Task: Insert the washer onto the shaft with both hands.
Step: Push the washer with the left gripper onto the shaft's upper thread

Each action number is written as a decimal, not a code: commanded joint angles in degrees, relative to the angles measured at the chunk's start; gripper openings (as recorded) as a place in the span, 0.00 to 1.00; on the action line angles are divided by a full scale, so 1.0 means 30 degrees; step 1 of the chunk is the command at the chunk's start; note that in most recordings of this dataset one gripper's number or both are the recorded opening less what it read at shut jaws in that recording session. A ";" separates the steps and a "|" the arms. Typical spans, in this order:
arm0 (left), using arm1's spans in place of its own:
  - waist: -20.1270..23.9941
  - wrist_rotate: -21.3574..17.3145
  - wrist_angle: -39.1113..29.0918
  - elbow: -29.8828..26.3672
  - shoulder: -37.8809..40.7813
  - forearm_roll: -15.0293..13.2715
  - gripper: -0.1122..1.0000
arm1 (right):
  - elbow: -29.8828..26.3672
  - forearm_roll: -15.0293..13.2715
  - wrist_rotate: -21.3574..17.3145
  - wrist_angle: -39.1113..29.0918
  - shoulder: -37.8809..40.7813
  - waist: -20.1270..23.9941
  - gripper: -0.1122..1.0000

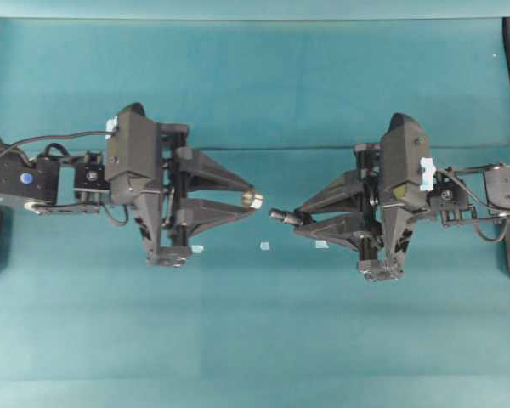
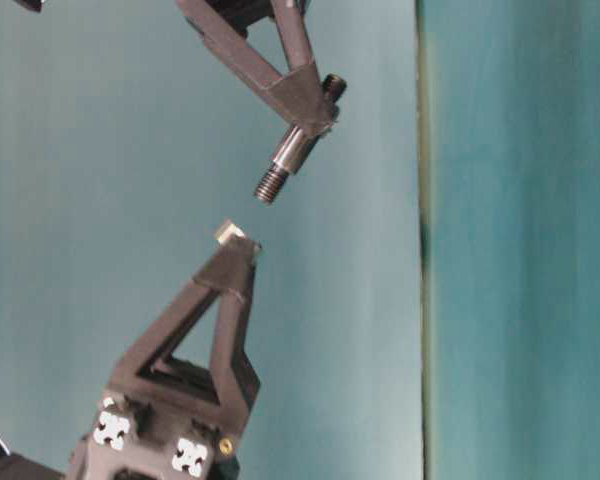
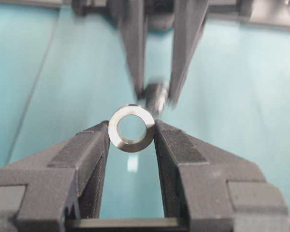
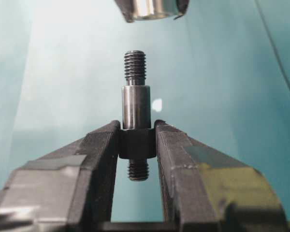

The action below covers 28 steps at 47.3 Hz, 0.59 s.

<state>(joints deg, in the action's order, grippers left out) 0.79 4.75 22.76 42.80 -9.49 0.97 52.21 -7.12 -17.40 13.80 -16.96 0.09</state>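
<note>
Washer (image 3: 131,128) and shaft (image 4: 136,111) are both picked up and held above the desk (image 1: 255,340): the left hand (image 1: 248,200) pinches the ring by its rim, the right hand (image 1: 291,218) clamps the shaft's thick collar, threaded tip forward. They face each other with a small gap, so final alignment and threading the ring on appear to remain.

Silvery washer (image 3: 131,128) faces threaded shaft (image 4: 136,104), apart

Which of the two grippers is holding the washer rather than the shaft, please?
The left gripper holds it: the silvery washer sits pinched between its fingertips, hole facing the other arm. The right gripper instead clamps the dark threaded shaft.
</note>
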 commanded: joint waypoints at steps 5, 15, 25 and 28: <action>-0.0059 -0.0059 0.0205 -0.0674 0.0029 0.0059 0.41 | -0.0146 0.0029 -0.0234 0.0439 -0.0264 -0.0059 0.10; -0.0264 -0.0059 0.0088 -0.0586 0.0029 0.0059 0.41 | -0.0176 0.0059 -0.0205 0.0439 -0.0293 -0.0117 0.10; -0.0352 -0.0059 -0.0117 -0.0645 0.0029 0.0059 0.41 | -0.0176 0.0029 -0.0205 0.0439 -0.0352 -0.0176 0.10; -0.0352 -0.0088 -0.0088 -0.0674 0.0088 0.0059 0.41 | -0.0176 0.0059 -0.0205 0.0439 -0.0352 -0.0205 0.10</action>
<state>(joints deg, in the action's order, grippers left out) -0.09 4.66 22.15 42.01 -8.96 0.97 52.21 -7.12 -17.40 14.41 -17.14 -0.35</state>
